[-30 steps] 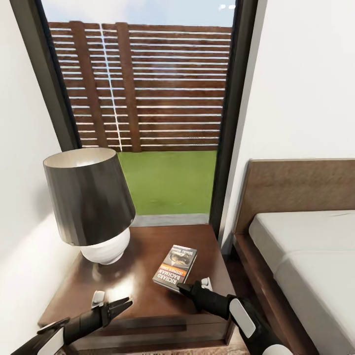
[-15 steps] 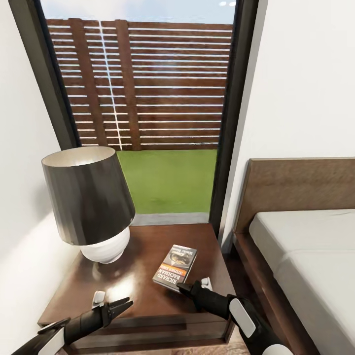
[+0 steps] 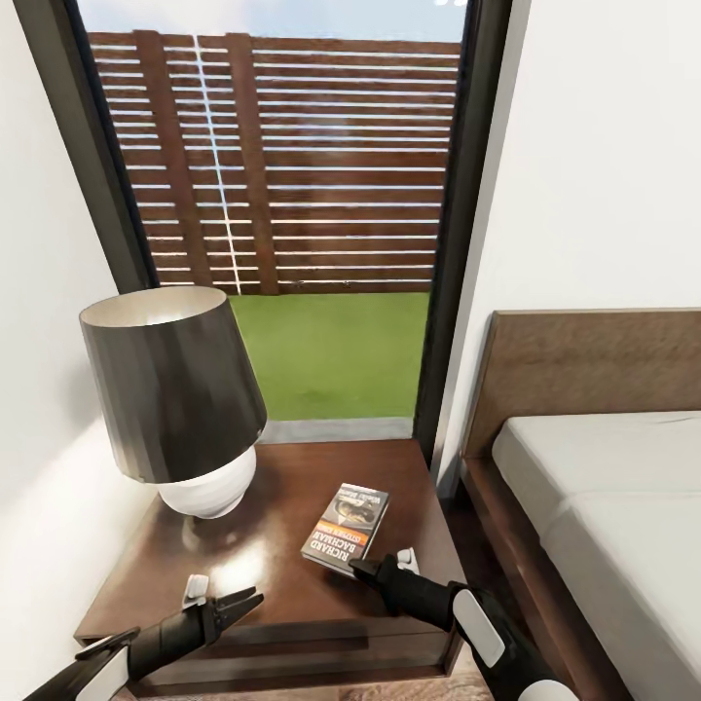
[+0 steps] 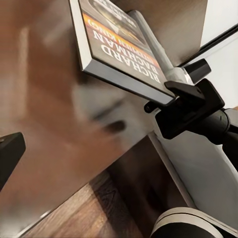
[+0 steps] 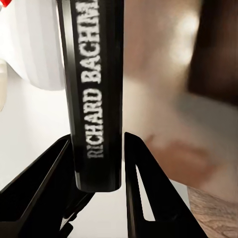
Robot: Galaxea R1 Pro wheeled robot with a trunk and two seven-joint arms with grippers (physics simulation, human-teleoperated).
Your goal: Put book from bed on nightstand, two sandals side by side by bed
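A white wall [image 3: 39,409] closes the left side of the room. Beside it stands the nightstand [image 3: 282,594], its dark brown top glossy and catching light. On its far left sits a lamp [image 3: 175,399] with a dark shade and a white round base. Near the front left edge hovers the left end effector [image 3: 232,606], its thin fingers spread wide open with nothing between them. Behind the nightstand a tall dark-framed window [image 3: 292,195] looks out on green grass and a slatted wooden fence. The book [image 3: 347,529] is held above the right half of the nightstand, cover up. The right end effector [image 3: 362,570] is at the book's near edge, one finger [image 5: 144,193] on each side of the spine [image 5: 96,89], gripping it. Farther right are a strip of wood floor [image 3: 487,565], then the bed [image 3: 604,506] with its brown headboard and grey mattress.
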